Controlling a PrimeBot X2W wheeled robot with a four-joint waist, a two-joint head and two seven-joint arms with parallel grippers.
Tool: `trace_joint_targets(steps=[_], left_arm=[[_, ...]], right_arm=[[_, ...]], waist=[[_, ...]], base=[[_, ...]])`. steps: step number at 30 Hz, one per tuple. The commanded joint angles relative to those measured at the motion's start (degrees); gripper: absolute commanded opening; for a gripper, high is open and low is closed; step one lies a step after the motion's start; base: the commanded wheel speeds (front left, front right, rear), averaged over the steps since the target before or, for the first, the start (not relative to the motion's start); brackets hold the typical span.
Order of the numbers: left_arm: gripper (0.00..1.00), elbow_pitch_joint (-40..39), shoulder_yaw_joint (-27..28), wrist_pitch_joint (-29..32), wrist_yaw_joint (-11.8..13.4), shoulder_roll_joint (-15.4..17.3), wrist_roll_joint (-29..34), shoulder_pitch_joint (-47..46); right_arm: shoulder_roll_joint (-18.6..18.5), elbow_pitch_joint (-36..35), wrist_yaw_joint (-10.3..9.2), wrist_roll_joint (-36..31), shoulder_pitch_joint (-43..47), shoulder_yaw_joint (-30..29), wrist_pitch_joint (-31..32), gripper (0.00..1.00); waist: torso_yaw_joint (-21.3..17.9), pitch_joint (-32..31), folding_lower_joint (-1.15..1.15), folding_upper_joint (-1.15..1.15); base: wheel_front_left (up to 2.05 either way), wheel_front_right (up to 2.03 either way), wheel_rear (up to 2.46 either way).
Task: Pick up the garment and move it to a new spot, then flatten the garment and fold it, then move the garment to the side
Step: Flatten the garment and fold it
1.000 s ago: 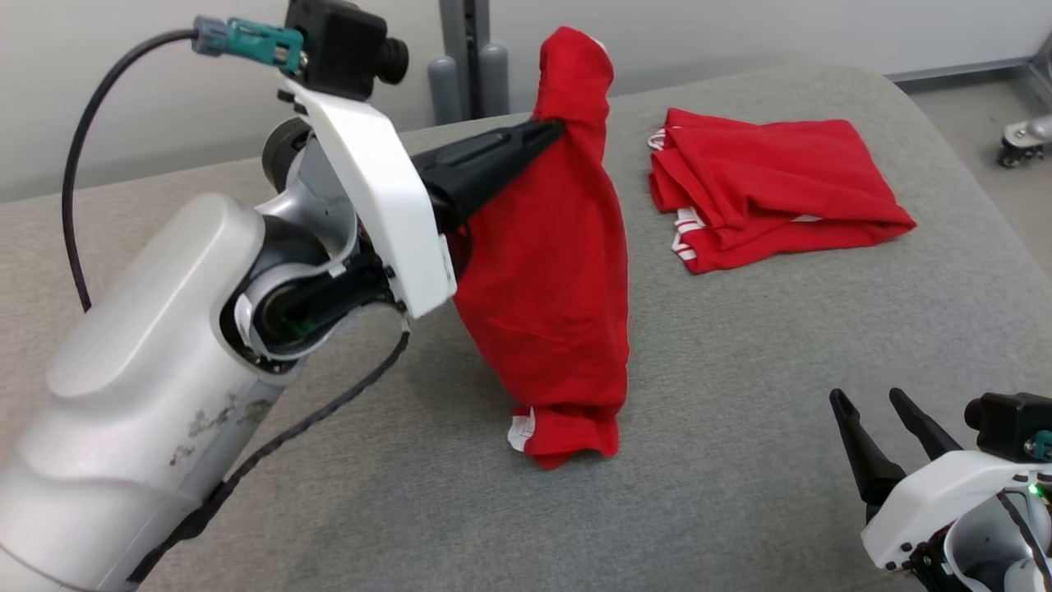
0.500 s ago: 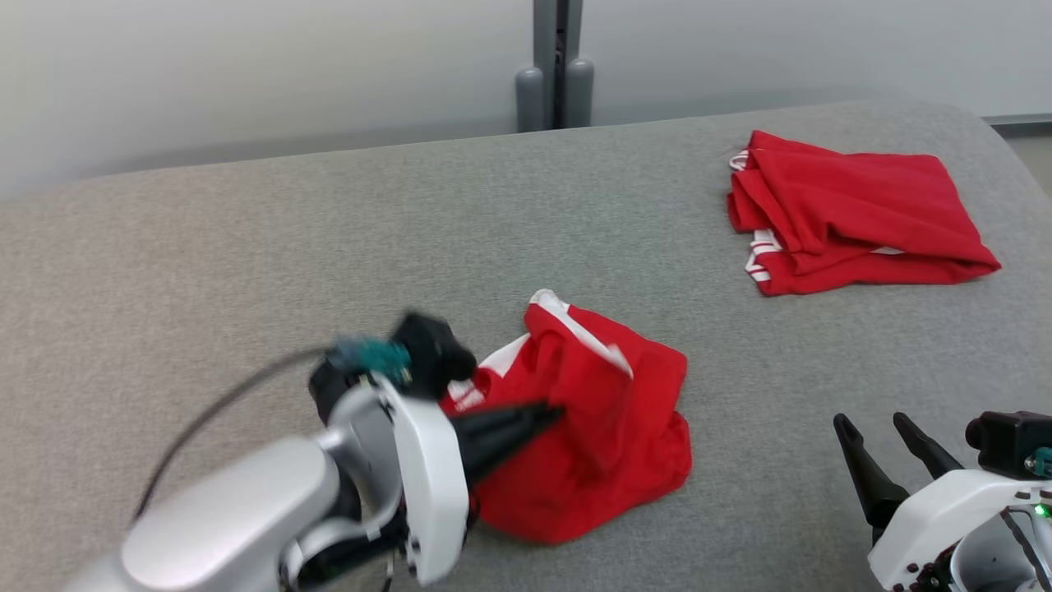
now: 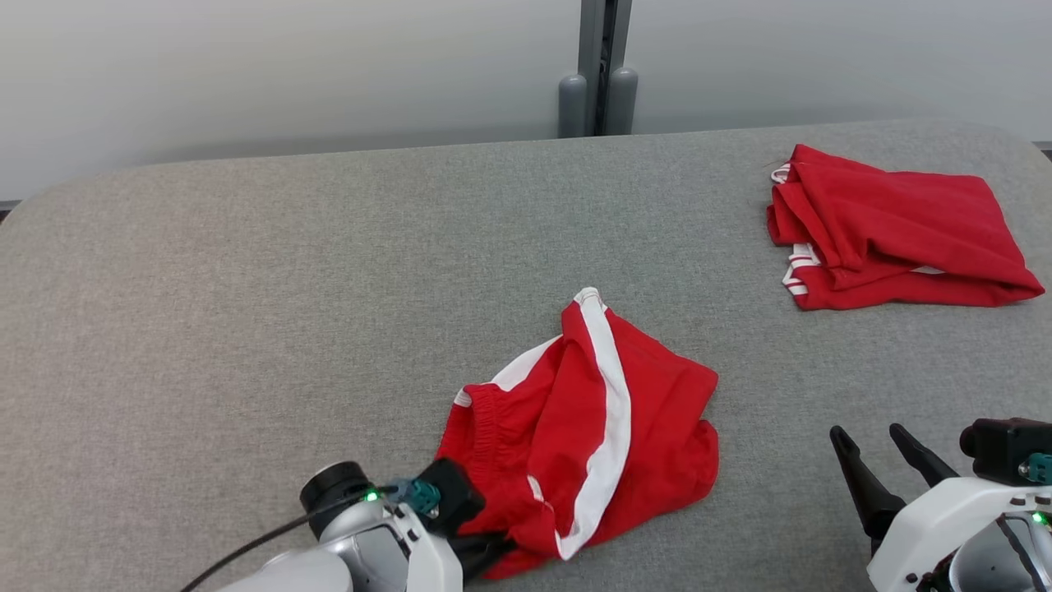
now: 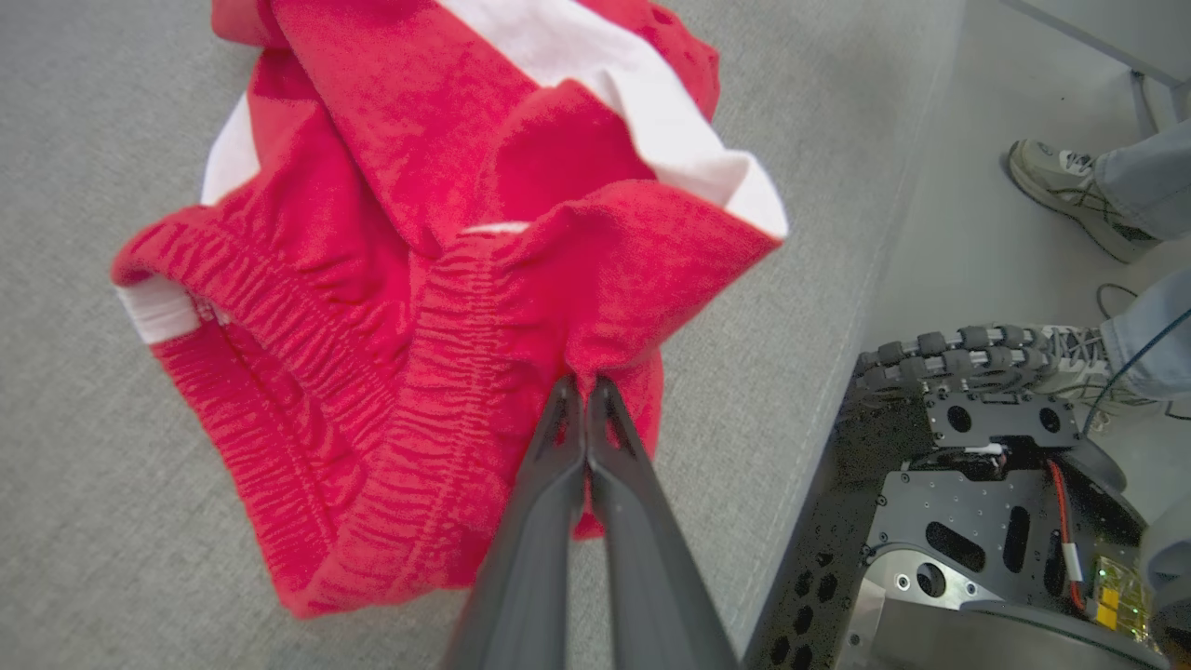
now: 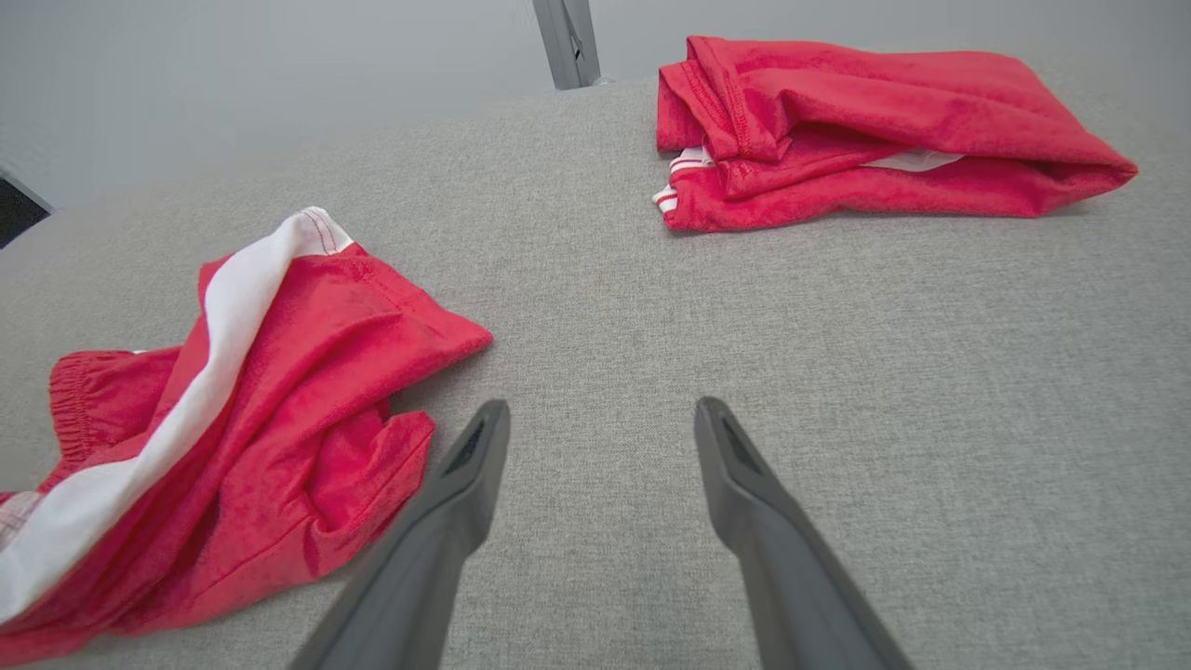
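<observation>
The garment (image 3: 592,427) is a pair of red shorts with white side stripes, lying crumpled near the front middle of the grey padded table (image 3: 246,288). My left gripper (image 4: 584,386) is shut on the elastic waistband of the garment (image 4: 391,279) at its near edge; in the head view its dark fingers (image 3: 485,549) reach into the cloth at the bottom edge. My right gripper (image 3: 867,436) stands open at the lower right with nothing between its fingers. In the right wrist view this gripper (image 5: 600,414) hovers over bare table to the right of the garment (image 5: 260,419).
A second red garment (image 3: 896,230) lies folded at the far right of the table, also in the right wrist view (image 5: 865,130). A grey post (image 3: 600,74) stands behind the table. The left wrist view shows the table's edge, the robot's base (image 4: 977,521) and a person's shoes (image 4: 1070,186) on the floor.
The left gripper has come down and toward me with the garment, which hung lifted a second ago and now lies crumpled on the table. The head camera has also shifted. The right gripper stays put.
</observation>
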Motion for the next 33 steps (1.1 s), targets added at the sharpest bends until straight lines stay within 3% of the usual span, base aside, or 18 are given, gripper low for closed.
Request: trace_joint_targets(steps=[1, 10, 14, 17, 23, 28, 33], left_arm=[[1.0, 0.57, -0.04, 0.82, -0.02, 0.02, 1.78, 1.35], [1.0, -0.86, 0.76, 0.16, 0.58, 4.77, 3.32, 2.73], [1.0, -3.88, 3.28, -1.05, 4.85, 7.83, 2.57, 3.68], [1.0, -6.67, 5.86, -3.01, 9.24, 8.13, 1.7, 4.69], [1.0, -8.37, 8.46, -2.81, 15.01, 3.92, -1.21, 5.14], [1.0, -6.15, 6.71, 4.38, 14.47, -1.8, -4.71, 2.42], [1.0, -1.88, 4.14, 14.54, 13.78, -5.18, -6.11, -2.43]], right_arm=[[-0.3, -0.19, 0.04, -0.21, 0.54, -0.19, 0.15, 1.0], [-0.32, -0.43, 0.04, -0.37, 2.8, -1.12, 0.44, 1.0], [-0.02, -0.87, 0.04, -0.35, 3.91, -1.63, 0.38, 1.0], [0.19, -1.17, 0.04, -0.43, 4.73, -1.78, 0.34, 1.0], [0.37, -1.4, 0.04, -0.47, 4.2, -1.8, 0.1, 1.0], [0.4, -1.28, 0.04, -0.71, 3.49, -1.08, 0.13, 1.0], [0.7, -0.77, 0.04, -0.55, 2.45, 0.19, -0.2, 1.0]], waist=[[0.37, -0.35, 0.0, 0.0], [2.63, -2.84, 0.0, 0.0], [3.9, -3.82, 0.0, 0.0], [4.66, -4.26, 0.0, 0.0], [5.14, -4.15, 0.0, 0.0], [4.31, -3.94, 0.0, 0.0], [1.63, -3.41, 0.0, 0.0]], base=[[0.0, 0.0, 0.0], [0.0, 0.0, 0.0], [0.0, 0.0, 0.0], [0.0, 0.0, 0.0], [0.0, 0.0, 0.0], [0.0, 0.0, 0.0], [0.0, 0.0, 0.0]])
